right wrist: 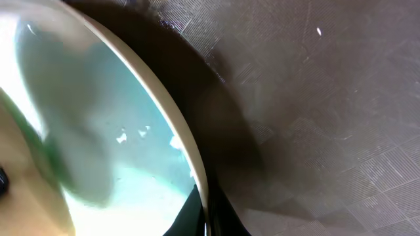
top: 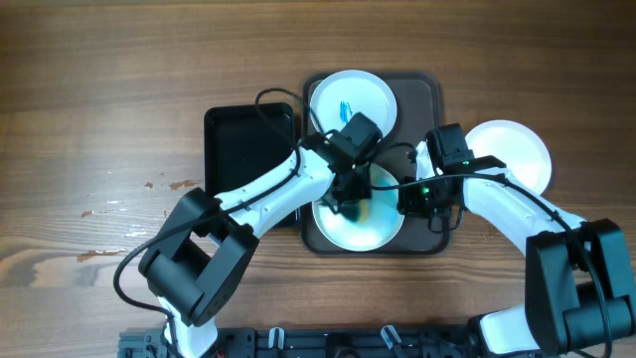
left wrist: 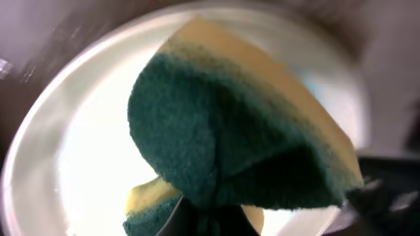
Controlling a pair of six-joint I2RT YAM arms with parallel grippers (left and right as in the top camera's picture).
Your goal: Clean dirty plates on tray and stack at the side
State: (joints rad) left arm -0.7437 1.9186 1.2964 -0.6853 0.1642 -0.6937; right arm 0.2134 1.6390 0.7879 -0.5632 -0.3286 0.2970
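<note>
1. Centrally, the near plate (top: 373, 229) lies flat in the 6 o'clock half of the tray (top: 429, 89). It is round, white and glossy with a raised rim, so it has no long axis. Its centre is hidden under the sponge (left wrist: 236, 131).
2. Left pincer (top: 348, 197): clenched on the green-and-yellow sponge, green face up on the near plate.
3. Right pincer (right wrist: 207, 219): closed, apparently pinching the rim of the near plate at the plate's 3 o'clock edge.
4. Far plate (top: 350, 99): at the tray's 12 o'clock end, with a blue smear at its centre, judged unwiped.
5. Third plate (top: 512, 154): on the desk (top: 99, 99) just off the tray at 3 o'clock, with no smear visible.
6. Key relation: the third plate lies at about 2 o'clock from the right pincer, so the right arm is the nearer one for stacking.
7. Black tray (top: 238, 149): beside the tray at 9 o'clock.
</note>
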